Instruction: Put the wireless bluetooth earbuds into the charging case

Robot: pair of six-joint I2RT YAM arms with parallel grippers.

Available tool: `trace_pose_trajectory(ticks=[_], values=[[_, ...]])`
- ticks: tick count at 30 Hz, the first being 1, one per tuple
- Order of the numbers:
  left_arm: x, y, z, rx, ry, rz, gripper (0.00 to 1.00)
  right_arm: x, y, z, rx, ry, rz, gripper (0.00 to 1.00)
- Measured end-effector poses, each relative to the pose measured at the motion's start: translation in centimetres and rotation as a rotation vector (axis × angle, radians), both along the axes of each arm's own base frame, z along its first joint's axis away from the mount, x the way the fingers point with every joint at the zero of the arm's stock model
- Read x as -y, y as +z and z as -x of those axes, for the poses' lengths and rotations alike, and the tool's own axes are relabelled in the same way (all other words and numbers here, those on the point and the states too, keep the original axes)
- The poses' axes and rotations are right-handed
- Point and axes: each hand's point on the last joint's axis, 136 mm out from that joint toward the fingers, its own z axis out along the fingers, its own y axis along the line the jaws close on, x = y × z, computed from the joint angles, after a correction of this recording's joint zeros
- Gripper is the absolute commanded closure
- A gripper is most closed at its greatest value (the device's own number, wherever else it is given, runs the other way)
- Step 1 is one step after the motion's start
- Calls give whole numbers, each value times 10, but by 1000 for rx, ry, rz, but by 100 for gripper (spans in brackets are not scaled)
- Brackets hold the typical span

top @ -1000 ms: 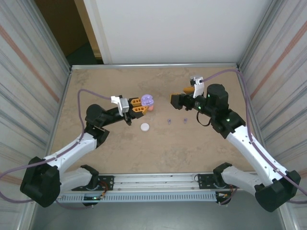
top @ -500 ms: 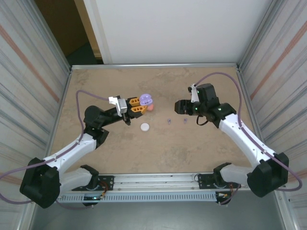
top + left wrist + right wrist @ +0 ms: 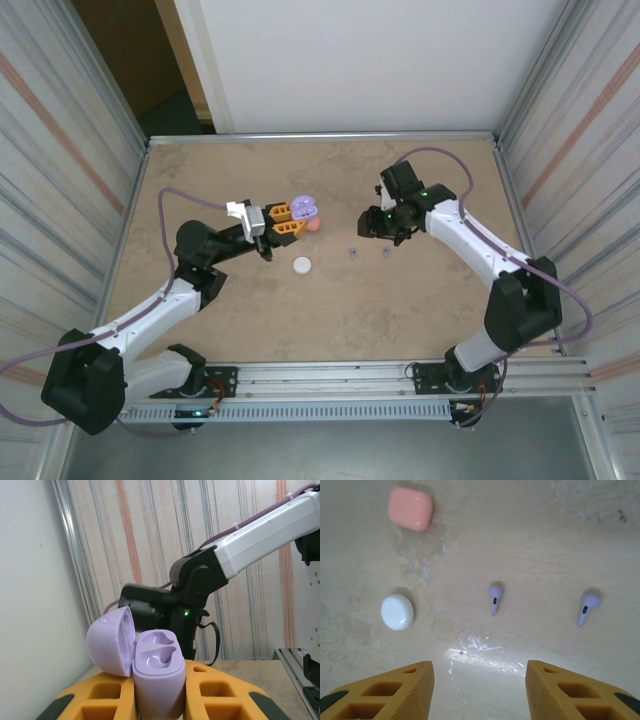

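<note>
Top external view first: the left gripper (image 3: 297,221) is seen left of centre, clamped on a purple charging case (image 3: 305,208) that is lifted off the table (image 3: 330,320). A pink case (image 3: 314,226) is tucked just beside the gripper's orange fingertips, and a round white case (image 3: 302,265) is found a bit lower in the frame, on its own. Right of centre, the right gripper (image 3: 376,222) is hung over the table. Just below it, a purple earbud (image 3: 352,254) and a second purple earbud (image 3: 386,251) are laid side by side, apart from each other.

From the left wrist camera, the purple charging case (image 3: 157,672) is shown held upright between the orange pads of the left gripper (image 3: 160,702). Its lid (image 3: 112,640) is flipped back to the left, and both earbud sockets are seen bare, nothing seated in them.

From the right wrist camera, the right gripper (image 3: 480,690) is shown with its fingers partly open at the bottom of the frame and nothing held between them. The purple earbud (image 3: 494,599) is seen near the middle and the second purple earbud (image 3: 587,608) off to the right, both lying flat. The pink case (image 3: 411,508) is placed upper left and the white case (image 3: 397,612) at the left.
</note>
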Motion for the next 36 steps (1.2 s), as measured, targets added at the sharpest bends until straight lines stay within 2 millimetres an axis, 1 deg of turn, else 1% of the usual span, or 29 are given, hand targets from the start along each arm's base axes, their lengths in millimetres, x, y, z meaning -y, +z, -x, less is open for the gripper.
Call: trace_pose_trajectory(ticks=[2, 8, 13, 18, 25, 36], values=[[0, 1, 1, 2, 0, 1, 100, -3, -11, 0, -42, -3, 17, 56], [-2, 6, 4, 14, 3, 9, 100, -13, -43, -5, -137, 0, 64, 56], [-4, 8, 5, 20, 10, 13, 100, -26, -65, -9, -186, 15, 104, 56], [-4, 9, 5, 26, 11, 13, 100, -35, -78, -13, -214, 24, 128, 56], [-5, 4, 4, 14, 19, 9, 100, -35, -90, -18, -236, 19, 163, 55], [-5, 4, 4, 12, 22, 10, 100, -36, -105, -20, -270, 23, 206, 55]])
